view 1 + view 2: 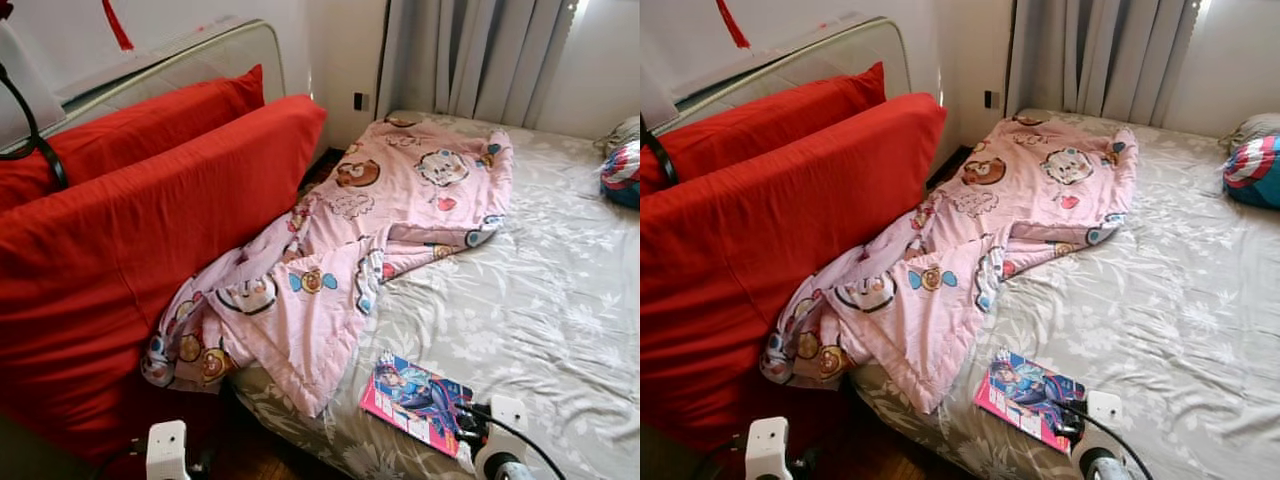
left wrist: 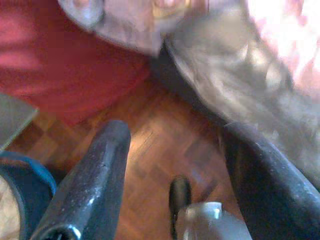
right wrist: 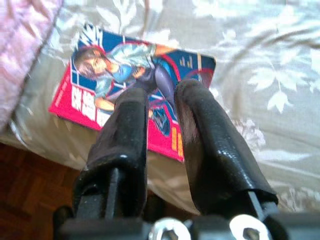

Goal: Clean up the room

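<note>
While poised just above comic book lying flat near bed foot edge, beside pink blanket: right gripper, jaws nearly closed, empty, presumably pre-grasp; left gripper, jaws released, over wooden floor.

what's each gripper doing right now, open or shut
left gripper: open, holding nothing, over the floor.
right gripper: fingers nearly shut, holding nothing, over the comic book.

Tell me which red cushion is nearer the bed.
The front cushion, the lower and larger one; the pink blanket drapes against its end. The other cushion stands behind it, against the wall.
</note>
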`<state>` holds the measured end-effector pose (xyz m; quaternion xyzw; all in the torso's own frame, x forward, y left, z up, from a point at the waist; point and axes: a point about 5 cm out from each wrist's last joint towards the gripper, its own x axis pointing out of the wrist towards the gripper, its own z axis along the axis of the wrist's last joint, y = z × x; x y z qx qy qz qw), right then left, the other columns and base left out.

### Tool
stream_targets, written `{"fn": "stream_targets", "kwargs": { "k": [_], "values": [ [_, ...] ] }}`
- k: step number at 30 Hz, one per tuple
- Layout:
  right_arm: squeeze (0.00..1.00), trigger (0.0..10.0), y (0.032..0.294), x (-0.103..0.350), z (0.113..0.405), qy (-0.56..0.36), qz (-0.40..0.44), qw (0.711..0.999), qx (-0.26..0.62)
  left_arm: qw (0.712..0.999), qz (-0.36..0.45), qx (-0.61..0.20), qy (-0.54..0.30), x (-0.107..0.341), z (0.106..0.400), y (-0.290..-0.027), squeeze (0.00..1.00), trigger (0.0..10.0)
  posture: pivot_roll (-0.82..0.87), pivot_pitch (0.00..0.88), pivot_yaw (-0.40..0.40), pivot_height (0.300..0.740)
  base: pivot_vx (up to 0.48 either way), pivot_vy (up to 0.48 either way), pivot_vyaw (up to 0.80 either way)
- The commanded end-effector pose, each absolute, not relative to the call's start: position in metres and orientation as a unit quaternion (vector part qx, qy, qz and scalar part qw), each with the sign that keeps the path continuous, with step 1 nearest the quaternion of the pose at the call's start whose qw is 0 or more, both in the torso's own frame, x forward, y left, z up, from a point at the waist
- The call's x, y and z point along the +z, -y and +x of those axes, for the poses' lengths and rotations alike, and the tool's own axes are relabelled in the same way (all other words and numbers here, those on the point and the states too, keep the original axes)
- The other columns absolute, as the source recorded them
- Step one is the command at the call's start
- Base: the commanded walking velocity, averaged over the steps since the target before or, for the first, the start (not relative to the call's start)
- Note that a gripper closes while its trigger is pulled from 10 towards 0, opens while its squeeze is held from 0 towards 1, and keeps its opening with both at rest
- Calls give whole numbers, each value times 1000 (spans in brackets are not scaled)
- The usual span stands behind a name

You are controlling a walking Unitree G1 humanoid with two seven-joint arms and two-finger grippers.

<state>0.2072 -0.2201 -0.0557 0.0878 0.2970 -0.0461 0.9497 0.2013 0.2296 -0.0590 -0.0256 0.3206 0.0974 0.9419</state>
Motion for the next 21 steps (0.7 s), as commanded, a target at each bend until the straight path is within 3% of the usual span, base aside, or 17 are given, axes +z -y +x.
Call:
{"fn": "stream_targets", "kwargs": {
  "k": [1,7,9,12,16,17,18,19,21],
  "values": [
    [0,10000,217,-53,209,-272,106,955,-47,989,12,76,-123,10,281,-219,0,10000,-109,0,38,740,0,0,0],
    [0,10000,218,-51,209,-257,112,959,-49,996,10,63,-64,29,295,-208,0,10000,-116,0,39,740,0,0,0],
    [0,10000,218,-51,209,-248,121,960,-51,983,173,62,16,47,295,-210,0,10000,-117,0,39,740,0,0,0],
    [0,10000,218,-50,209,-243,122,961,-50,970,236,54,25,43,291,-209,0,10000,-117,0,39,740,0,0,0],
    [0,10000,218,-47,210,-226,115,966,-43,978,202,53,1,39,291,-212,0,10000,-119,0,40,740,0,0,0],
    [0,10000,219,-46,210,-219,111,968,-44,996,55,55,-42,31,292,-205,0,10000,-123,0,41,740,0,0,0],
    [0,10000,219,-46,210,-219,111,968,-44,996,55,55,-42,31,292,-205,0,10000,-123,0,41,740,0,0,0],
    [0,10000,219,-45,210,-214,107,970,-44,997,-6,51,-50,26,290,-203,0,10000,-130,0,43,740,0,0,0],
    [0,10000,219,-44,211,-208,90,973,-37,998,4,54,-40,26,287,-201,0,10000,-134,0,44,740,0,0,0]
  ]
}}
